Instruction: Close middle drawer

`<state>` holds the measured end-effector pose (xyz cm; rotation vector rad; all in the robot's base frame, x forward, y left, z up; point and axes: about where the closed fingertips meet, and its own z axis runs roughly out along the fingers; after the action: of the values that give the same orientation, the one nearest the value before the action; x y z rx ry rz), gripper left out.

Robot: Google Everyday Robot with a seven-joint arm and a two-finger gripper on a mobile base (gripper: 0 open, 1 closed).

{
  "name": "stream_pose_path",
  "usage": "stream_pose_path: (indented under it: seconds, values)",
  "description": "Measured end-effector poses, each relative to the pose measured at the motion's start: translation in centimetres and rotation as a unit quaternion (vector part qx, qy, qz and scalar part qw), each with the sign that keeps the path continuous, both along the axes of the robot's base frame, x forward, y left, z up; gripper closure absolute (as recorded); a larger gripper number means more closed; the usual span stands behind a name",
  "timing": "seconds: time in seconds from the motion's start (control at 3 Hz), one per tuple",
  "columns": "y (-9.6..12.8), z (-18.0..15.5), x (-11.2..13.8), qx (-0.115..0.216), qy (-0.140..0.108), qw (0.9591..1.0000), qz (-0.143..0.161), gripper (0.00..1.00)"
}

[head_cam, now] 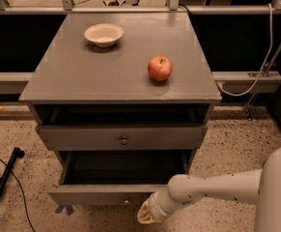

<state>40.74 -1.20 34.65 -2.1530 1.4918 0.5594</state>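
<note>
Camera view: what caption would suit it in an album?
Robot's gripper at the front of the pulled-out middle drawer, under a cabinet top bearing an apple and a bowl.

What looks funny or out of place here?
The grey wooden middle drawer sticks far out of the grey cabinet, its dark inside showing. The robot's gripper sits low by that drawer's front. The red apple and white bowl on top look fine.
</note>
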Motion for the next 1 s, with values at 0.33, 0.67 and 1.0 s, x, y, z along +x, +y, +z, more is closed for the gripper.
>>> stream_pose_path:
  seconds: [0.33, 0.67, 1.0]
  values:
    - [-1.2, -1.4, -2.9, -0.005, 0.042, 0.9991, 0.000, 1.00]
    - [-1.8, -2.0, -4.8, -0.003, 0.066, 0.9978, -0.004, 1.00]
    - [-1.7, -2.8, -5.3, 0.005, 0.073, 0.9973, -0.004, 1.00]
